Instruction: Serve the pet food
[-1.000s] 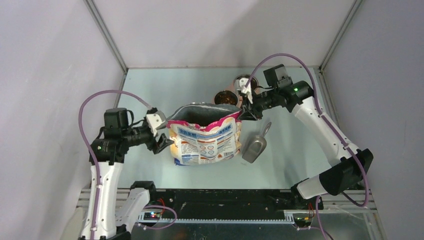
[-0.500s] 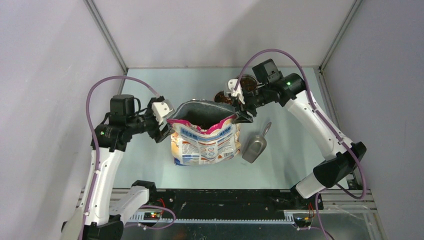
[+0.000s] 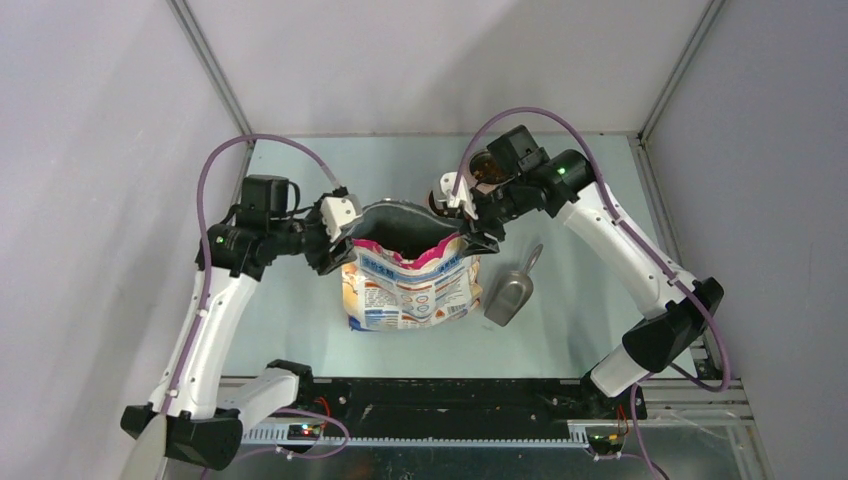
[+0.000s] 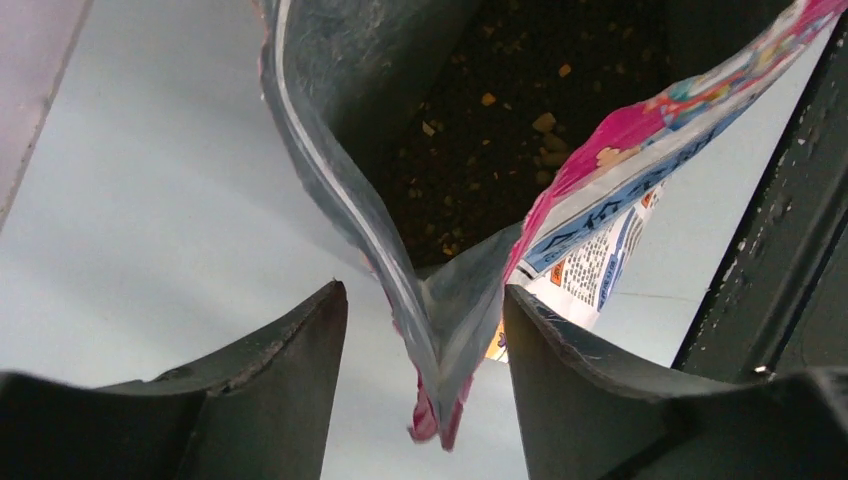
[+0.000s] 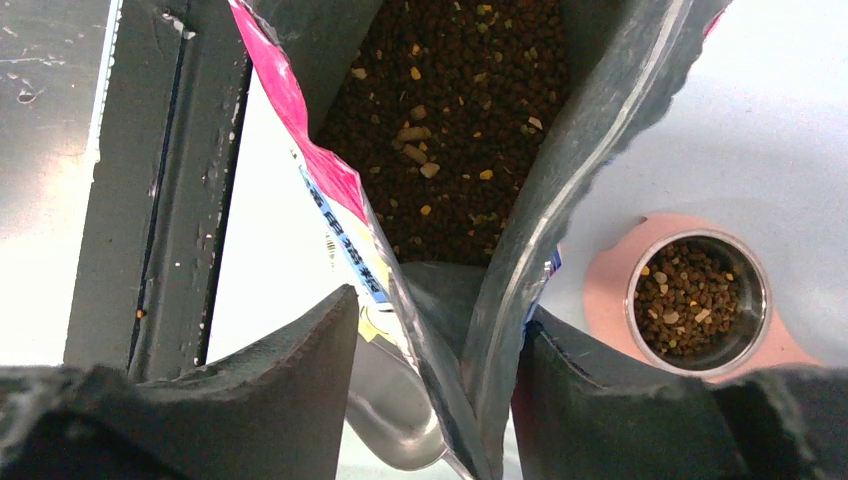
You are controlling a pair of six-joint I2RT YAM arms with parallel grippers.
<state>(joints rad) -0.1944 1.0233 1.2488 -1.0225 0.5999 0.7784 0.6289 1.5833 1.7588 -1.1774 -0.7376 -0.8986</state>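
Between the matt black plastic fingers (image 5: 290,390) of the right gripper (image 5: 435,308), scuffed pale at their edges, we see the bag (image 5: 335,190) as thin glossy printed film outside with a duller silver-grey foil-like lining. Beyond the fingertips the pet food (image 5: 450,120) looks dry, matt and rough-grained. Beside one finger we note a polished steel bowl (image 5: 762,290) on a matt pink base (image 5: 605,290), by the other a smooth grey metal scoop (image 5: 390,420) with a soft sheen, and the table (image 5: 780,120) is smooth and faintly reflective.

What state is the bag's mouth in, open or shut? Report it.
Open. The bag stands upright, its mouth spread wide, and the pet food shows inside in both wrist views.
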